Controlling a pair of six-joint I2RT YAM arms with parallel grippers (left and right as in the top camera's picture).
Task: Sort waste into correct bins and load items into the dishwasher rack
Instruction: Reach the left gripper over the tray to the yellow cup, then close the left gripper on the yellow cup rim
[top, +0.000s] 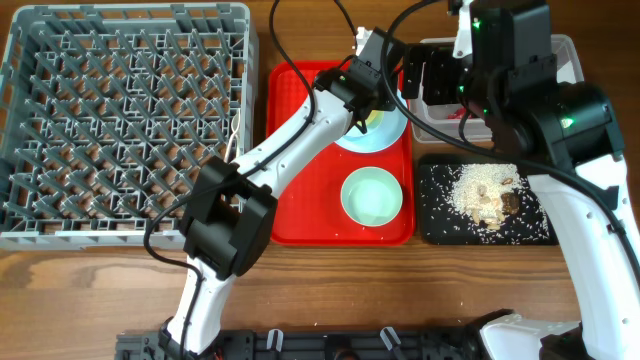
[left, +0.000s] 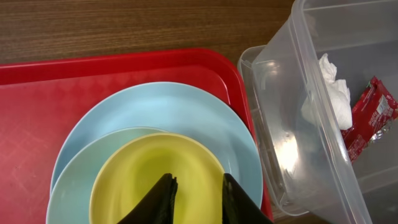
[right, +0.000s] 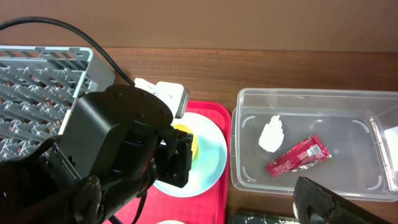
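The yellow cup (left: 155, 168) is seated in a pale green bowl on the blue plate (left: 186, 106), at 1 o'clock on the red tray (left: 37, 124). The left gripper (left: 198, 178) is narrowed at the cup's rim; a pinch cannot be told. The right gripper (top: 438, 88) is held spread above the tub (right: 249, 168).

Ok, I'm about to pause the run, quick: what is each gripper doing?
Left gripper: closing at the yellow cup's rim.
Right gripper: open, above the clear tub.

The white and black left arm (top: 290, 140) reaches far out. The left tool (left: 198, 182) points down, its black fingers (left: 163, 200) close together. The right arm (top: 585, 180) bends over, the right tool (top: 425, 85) spread wide.
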